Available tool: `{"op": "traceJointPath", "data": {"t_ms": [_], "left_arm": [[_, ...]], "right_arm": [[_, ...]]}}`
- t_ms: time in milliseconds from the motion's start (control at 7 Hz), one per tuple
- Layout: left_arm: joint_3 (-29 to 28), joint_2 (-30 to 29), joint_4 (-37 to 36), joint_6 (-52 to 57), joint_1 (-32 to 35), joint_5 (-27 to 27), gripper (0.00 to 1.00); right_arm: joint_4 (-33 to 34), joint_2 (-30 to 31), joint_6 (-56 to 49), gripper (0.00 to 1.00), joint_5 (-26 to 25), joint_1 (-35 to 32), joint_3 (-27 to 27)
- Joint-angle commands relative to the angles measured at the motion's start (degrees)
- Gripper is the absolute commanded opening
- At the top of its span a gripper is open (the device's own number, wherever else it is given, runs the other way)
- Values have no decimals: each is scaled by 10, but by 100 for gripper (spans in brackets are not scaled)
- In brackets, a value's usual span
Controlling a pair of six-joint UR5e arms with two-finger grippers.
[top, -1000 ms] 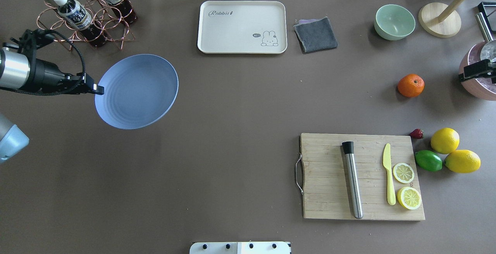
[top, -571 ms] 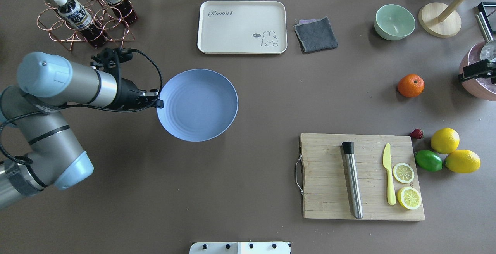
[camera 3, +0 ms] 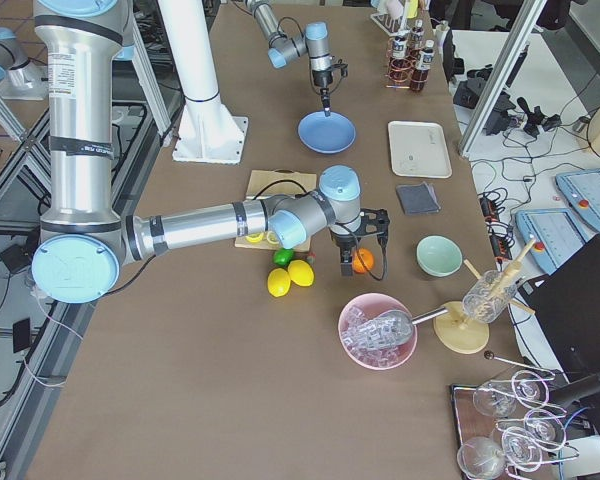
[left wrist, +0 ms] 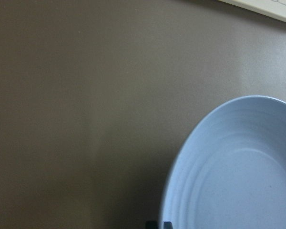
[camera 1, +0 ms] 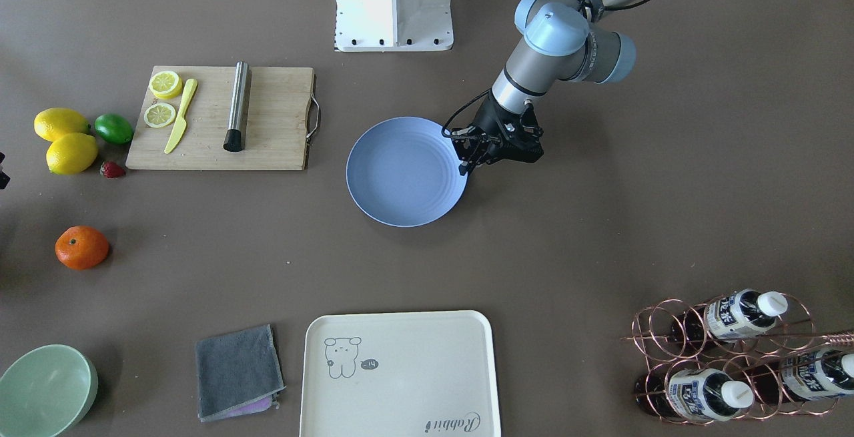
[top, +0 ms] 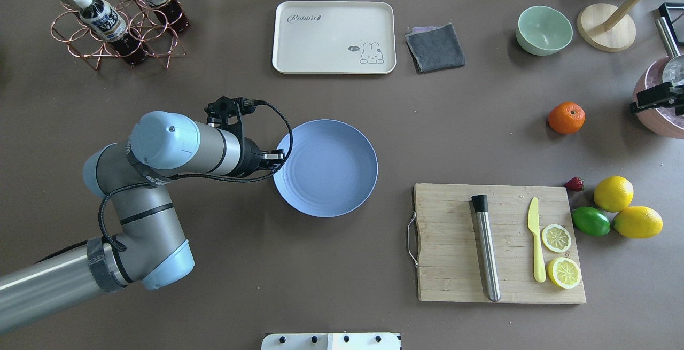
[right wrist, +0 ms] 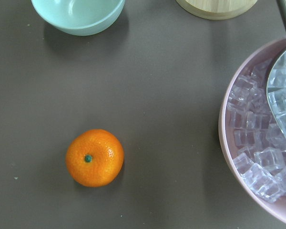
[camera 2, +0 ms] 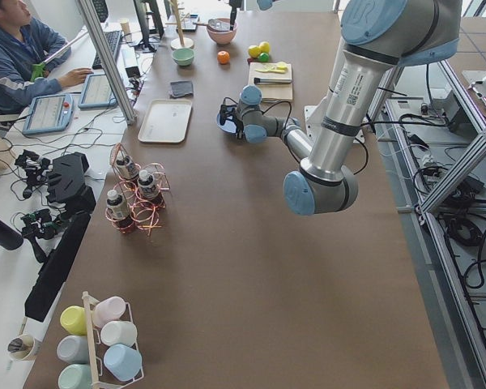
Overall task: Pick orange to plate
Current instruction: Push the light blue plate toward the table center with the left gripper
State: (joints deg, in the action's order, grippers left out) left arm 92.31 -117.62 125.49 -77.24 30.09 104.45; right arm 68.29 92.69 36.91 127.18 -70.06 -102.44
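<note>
The blue plate [top: 331,171] lies level near the table's middle, low over or on the surface. My left gripper [top: 277,156] is shut on its left rim, and the wrist view shows the plate [left wrist: 238,181] filling the lower right. The orange [top: 566,117] rests alone on the table at the far right, also seen as a lone orange [camera 1: 81,247] in the front view. My right gripper [top: 649,102] hovers just right of the orange, mostly cut off by the frame edge. Its wrist camera looks down on the orange [right wrist: 94,157] with no fingers showing, so I cannot tell its state.
A wooden cutting board [top: 449,243] with a muddler, yellow knife and lemon slices lies right of the plate. Two lemons [top: 613,193], a lime [top: 590,221] and a strawberry sit beyond it. A pink ice bowl [right wrist: 257,167], green bowl [top: 544,29], cream tray [top: 334,37] and bottle rack [top: 115,18] stand around.
My left arm has carried the plate from the left side rightward and nearer the robot, and the plate has levelled out. The orange and right gripper have stayed put.
</note>
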Motion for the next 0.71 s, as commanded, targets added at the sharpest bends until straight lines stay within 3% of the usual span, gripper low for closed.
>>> {"op": "traceJointPath", "data": {"t_ms": [0,143,429,571], "left_arm": [[-14,-10,4,0,-4,-2,20],[-13,-9,4,2,-3,-11,98],[12,8,-4,10,48,6,98],[32,52,-4,59,104,69,98]], "right_arm": [[0,-1,-1,100,0,1,1],[0,-2,-1,100,0,2,1],[8,-20,4,100,1,8,2],[9,-33,10,100,-3,25,9]]}}
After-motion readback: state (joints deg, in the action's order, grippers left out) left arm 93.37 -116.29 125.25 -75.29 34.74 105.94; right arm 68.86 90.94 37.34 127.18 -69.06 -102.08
